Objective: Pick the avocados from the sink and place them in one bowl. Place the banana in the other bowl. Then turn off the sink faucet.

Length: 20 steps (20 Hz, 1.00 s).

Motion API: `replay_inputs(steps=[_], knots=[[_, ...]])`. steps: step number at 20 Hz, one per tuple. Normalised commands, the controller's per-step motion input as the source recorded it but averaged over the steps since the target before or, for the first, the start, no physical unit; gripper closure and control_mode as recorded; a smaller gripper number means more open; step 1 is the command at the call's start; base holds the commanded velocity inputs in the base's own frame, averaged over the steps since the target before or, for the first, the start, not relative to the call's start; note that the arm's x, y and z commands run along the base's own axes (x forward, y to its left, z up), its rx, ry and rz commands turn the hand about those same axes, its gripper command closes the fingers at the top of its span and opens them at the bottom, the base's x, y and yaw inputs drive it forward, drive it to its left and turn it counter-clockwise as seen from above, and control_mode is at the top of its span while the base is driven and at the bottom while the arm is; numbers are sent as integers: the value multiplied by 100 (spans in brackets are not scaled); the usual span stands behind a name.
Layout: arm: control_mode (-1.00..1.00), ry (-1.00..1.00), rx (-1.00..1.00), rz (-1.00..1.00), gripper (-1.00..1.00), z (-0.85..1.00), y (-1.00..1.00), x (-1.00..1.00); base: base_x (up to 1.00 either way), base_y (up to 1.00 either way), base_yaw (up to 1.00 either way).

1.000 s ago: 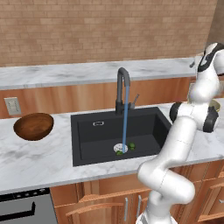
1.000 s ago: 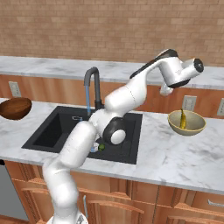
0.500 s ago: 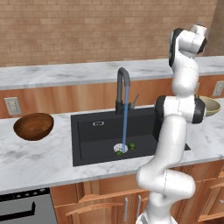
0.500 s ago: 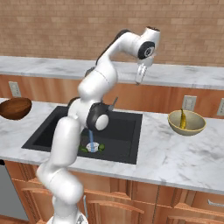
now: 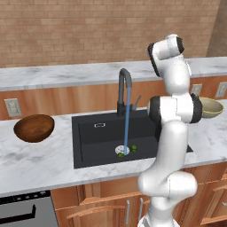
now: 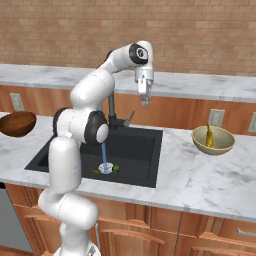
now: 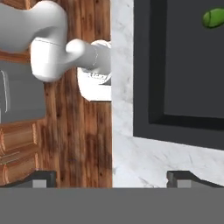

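Observation:
Two green avocados (image 6: pixel 116 168) (image 6: pixel 96 172) lie in the black sink (image 6: pixel 145 160) beside the silver drain, where the blue water stream lands. They also show as avocados (image 5: pixel 133 147) (image 5: pixel 120 154) in the left base view. The yellow banana (image 6: pixel 209 136) rests in the pale beige-olive bowl (image 6: pixel 220 147) on the right counter. The dark brown wooden bowl (image 5: pixel 34 127) sits empty on the left counter. My gripper (image 6: pixel 145 103) hangs open and empty, pointing down, high above the sink's right rear, right of the faucet (image 6: pixel 111 107). The hand view has one avocado (image 7: pixel 213 18) in the sink (image 7: pixel 183 65).
Water runs from the gooseneck faucet (image 5: pixel 125 88), whose side lever (image 5: pixel 136 101) sticks out to the right. A marble counter (image 6: pixel 200 175) surrounds the sink, with a raised back counter and brick wall behind. Wall outlets sit on the wood backsplash.
The arm has swung left from above the beige bowl to over the sink's right rear. The gripper is empty throughout. The banana stays in the beige bowl.

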Motion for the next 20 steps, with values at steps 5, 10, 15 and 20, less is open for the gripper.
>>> replay_inputs(steps=[5, 10, 15, 20], knots=[[-100, -2, 1, 18, -100, -7, -11, -100, 0, 0, 0], [-100, -25, 4, 16, -100, -2, -10, -100, 0, 0, 0], [-100, -24, 7, 46, -100, -8, 17, -43, 0, 0, 0], [-100, -16, 6, 72, -100, -20, 41, 1, 0, 0, 0]])
